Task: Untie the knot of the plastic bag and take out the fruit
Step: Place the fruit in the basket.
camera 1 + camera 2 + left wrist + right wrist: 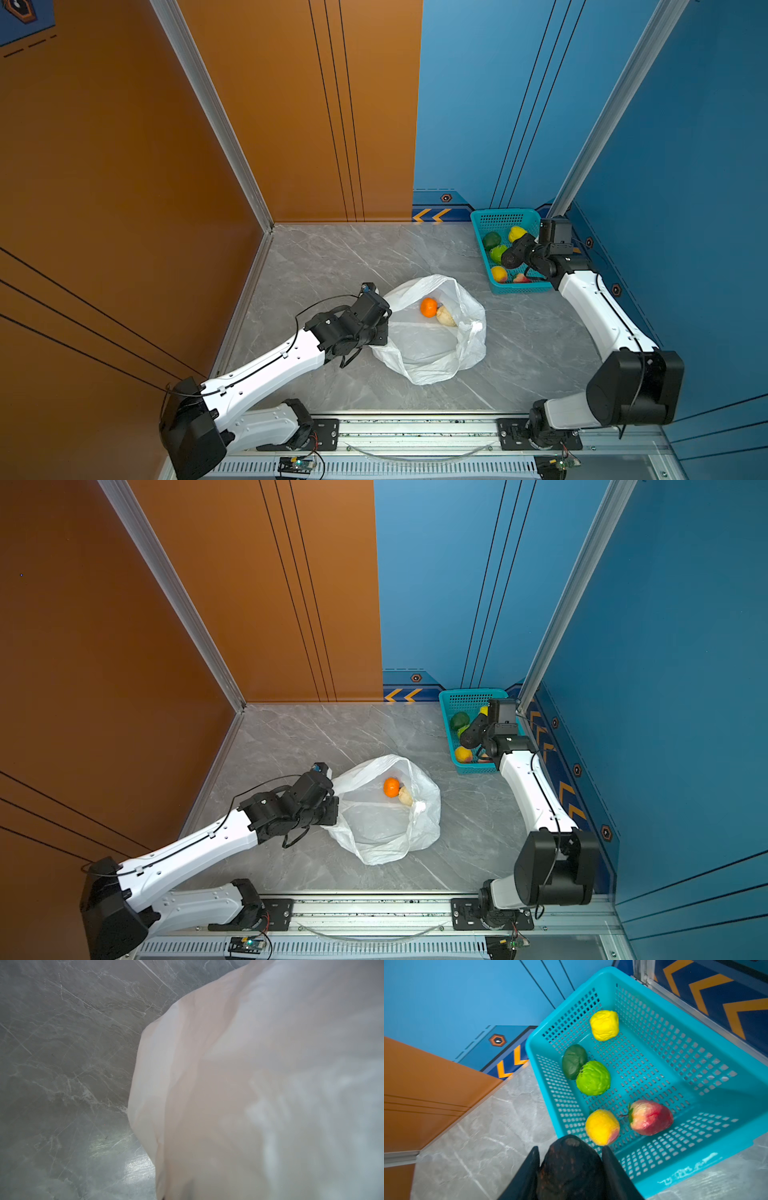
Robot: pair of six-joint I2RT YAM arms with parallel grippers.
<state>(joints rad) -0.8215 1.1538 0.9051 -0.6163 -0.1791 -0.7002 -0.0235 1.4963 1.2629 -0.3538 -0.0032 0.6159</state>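
Note:
The white plastic bag [428, 349] lies on the grey floor with its mouth wide open; no knot shows. An orange fruit [428, 307] and a cream fruit [445, 316] sit inside it. My left gripper [384, 332] is shut on the bag's left rim and holds it up. In the left wrist view the bag's film [249, 1084] hides the fingers. My right gripper [571, 1148] is shut on a near-black fruit [569, 1167], hovering over the near left edge of the teal basket [695, 1167].
The basket [505, 218] stands in the back right corner against the blue wall. It holds a yellow fruit [604, 1025], a dark green one [574, 1061], a bright green one [593, 1078], a yellow-orange one [602, 1126] and a red one [651, 1117].

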